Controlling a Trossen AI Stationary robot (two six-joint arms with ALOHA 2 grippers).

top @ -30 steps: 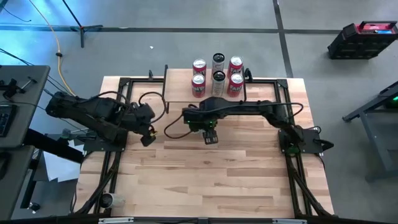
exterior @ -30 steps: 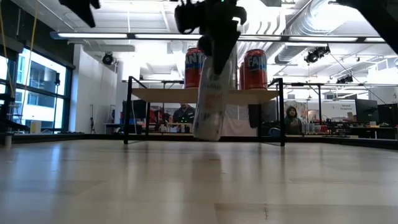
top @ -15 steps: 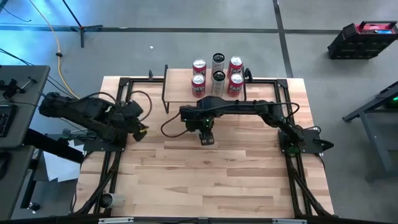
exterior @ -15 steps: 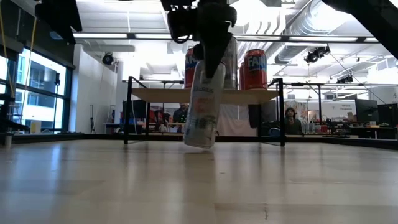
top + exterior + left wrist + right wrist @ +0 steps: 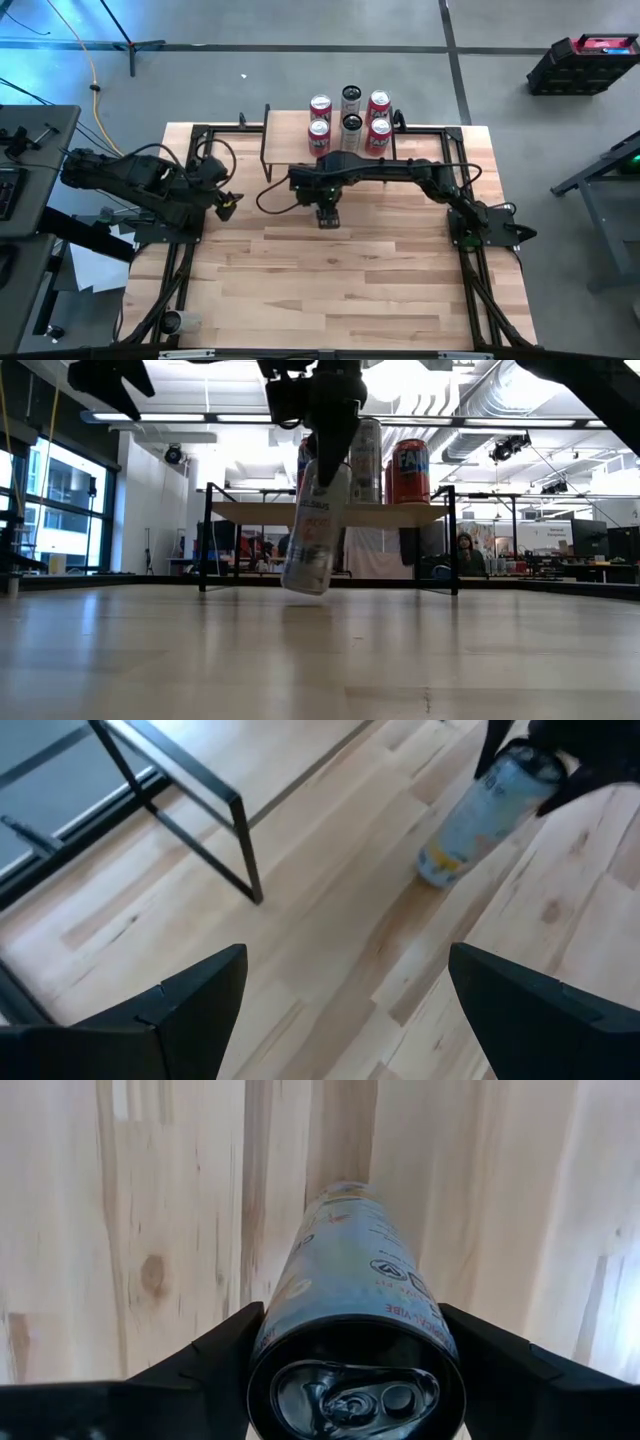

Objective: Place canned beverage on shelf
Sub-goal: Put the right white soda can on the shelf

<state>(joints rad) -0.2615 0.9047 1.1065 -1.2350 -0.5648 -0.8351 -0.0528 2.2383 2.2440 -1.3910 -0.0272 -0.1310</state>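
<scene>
High view: six cans [image 5: 350,121] on shelf [image 5: 285,138].

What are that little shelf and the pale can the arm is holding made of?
The shelf looks like a light wood plank with a matte finish, on thin black legs, probably painted metal. The pale can, clamped in the right gripper, appears to be thin metal, likely aluminium: its top shows a pull tab and its printed side has a soft sheen.

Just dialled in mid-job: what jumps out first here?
The right hand holds a pale can tilted, just above the table in front of the shelf. Six cans already stand on the shelf. The left hand hangs open at the table's left side.
</scene>
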